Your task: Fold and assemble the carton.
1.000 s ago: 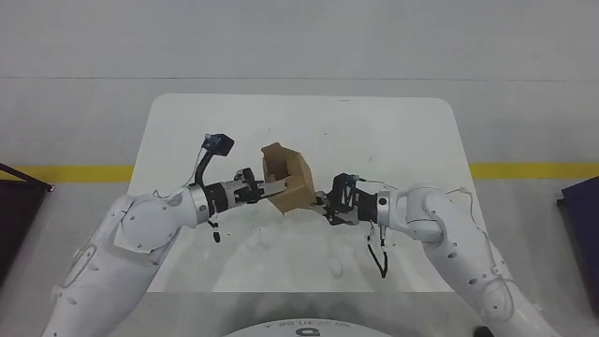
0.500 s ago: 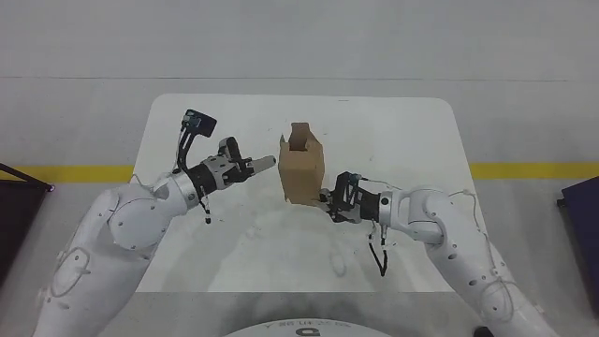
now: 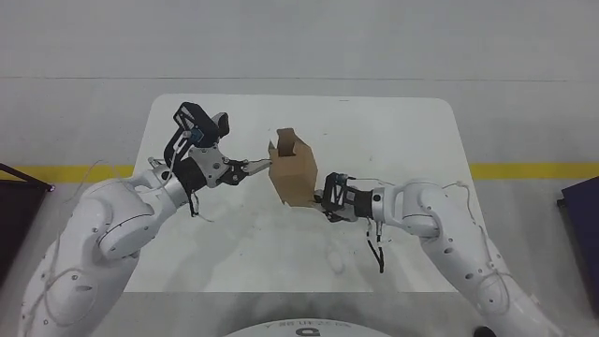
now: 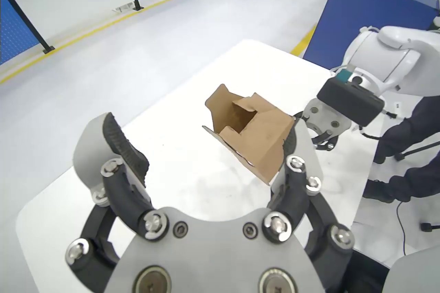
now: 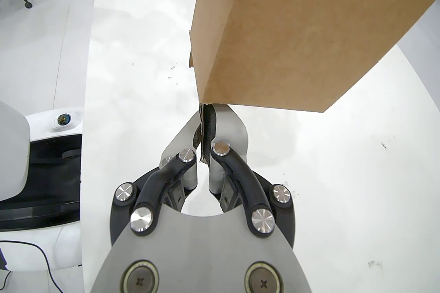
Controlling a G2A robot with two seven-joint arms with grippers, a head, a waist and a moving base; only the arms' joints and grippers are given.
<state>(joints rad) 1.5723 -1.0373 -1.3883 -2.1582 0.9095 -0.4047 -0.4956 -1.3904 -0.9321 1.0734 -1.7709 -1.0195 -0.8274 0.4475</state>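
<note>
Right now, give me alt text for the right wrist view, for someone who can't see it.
The right claw is shut on a flap at one corner of the brown carton, with the white table behind it.

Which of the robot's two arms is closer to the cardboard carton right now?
Right. The right end effector is shut on the carton at its lower edge. The left end effector is open on the opposite side, close beside it; whether it touches is unclear.
</note>
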